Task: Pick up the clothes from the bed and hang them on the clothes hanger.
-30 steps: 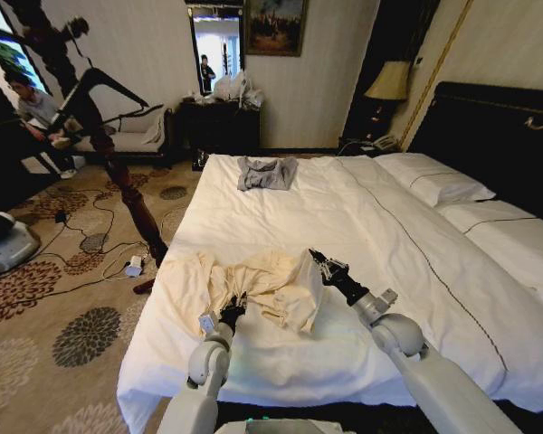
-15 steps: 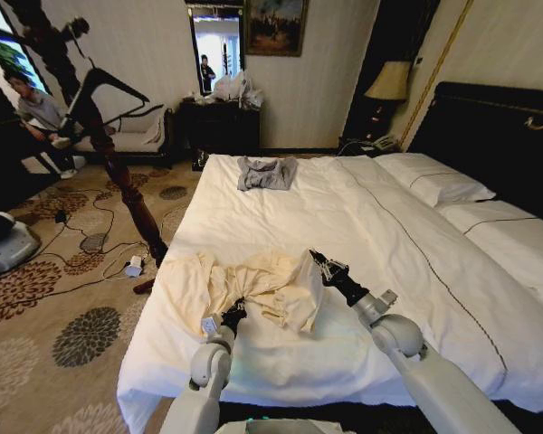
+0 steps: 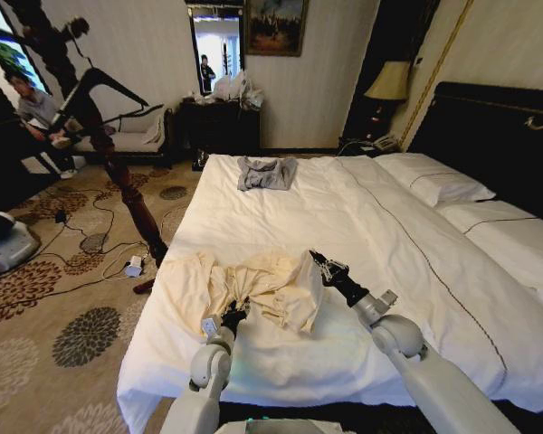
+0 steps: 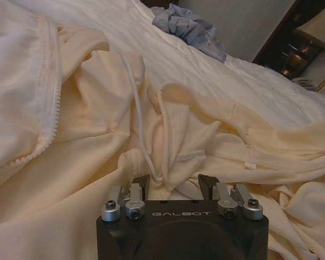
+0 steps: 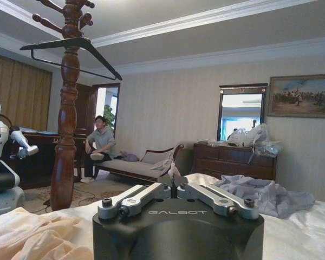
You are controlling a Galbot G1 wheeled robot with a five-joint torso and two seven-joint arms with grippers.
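Just ahead of the spread left gripper (image 4: pixel 173 187) lay the clothes (image 4: pixel 97 135): thin, limp, best pinched at a fold. The right gripper (image 5: pixel 176 187) was pressed together on fabric.

I stand in what looks like a hotel bedroom: before me is a wide bed (image 3: pixel 380 226) with white sheets, white pillows (image 3: pixel 433 181) and a tall black headboard (image 3: pixel 498 136). A patterned floral carpet (image 3: pixel 63 307) covers the floor, and a bedside lamp (image 3: pixel 389 83) sits by the wall. A dark wooden dresser (image 3: pixel 219 127), a mirror (image 3: pixel 217 45), a framed painting (image 3: pixel 273 25) and an upholstered bench (image 3: pixel 131 136) line the pale, crown-moulded walls.
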